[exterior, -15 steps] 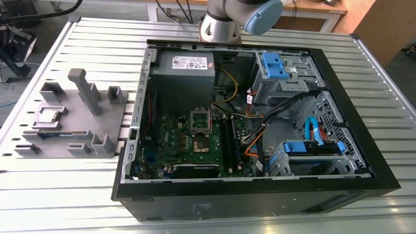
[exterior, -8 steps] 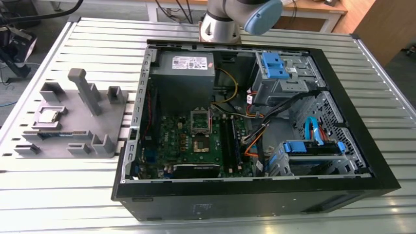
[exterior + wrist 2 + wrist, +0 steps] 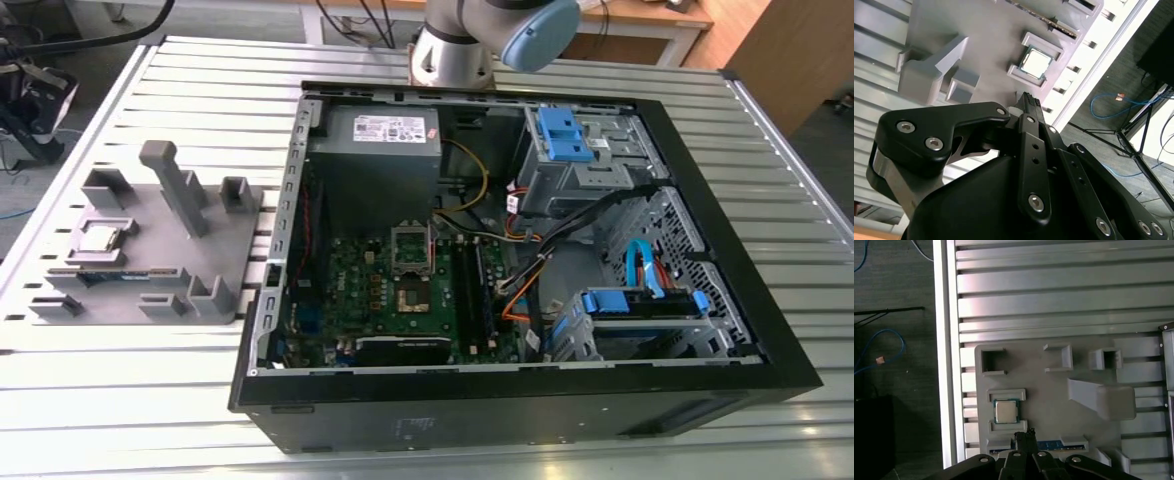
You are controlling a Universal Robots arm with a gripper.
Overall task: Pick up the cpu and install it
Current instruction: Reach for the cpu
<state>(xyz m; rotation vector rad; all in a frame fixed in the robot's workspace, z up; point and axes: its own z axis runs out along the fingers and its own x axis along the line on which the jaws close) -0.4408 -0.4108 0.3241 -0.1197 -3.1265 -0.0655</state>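
Note:
The cpu (image 3: 100, 238) is a small silvery square chip lying flat in a framed pocket of the grey fixture plate (image 3: 200, 255), at the exterior view's left. Both wrist views look down on the cpu (image 3: 1005, 411) (image 3: 1035, 63) from well above. My gripper (image 3: 1025, 434) hangs over the fixture, and its black fingertips (image 3: 1029, 98) are together with nothing between them, a short way off the chip. The open computer case (image 3: 521, 400) holds the green motherboard (image 3: 467, 320), whose cpu socket (image 3: 411, 262) has its frame lifted.
A memory stick (image 3: 1054, 445) lies in a slot of the fixture beside the cpu. Upright grey posts (image 3: 171, 185) rise from the fixture. A grey power supply (image 3: 384, 140), cables (image 3: 527, 280) and blue drive brackets (image 3: 561, 135) crowd the case. The slatted metal table (image 3: 120, 400) ends near the fixture.

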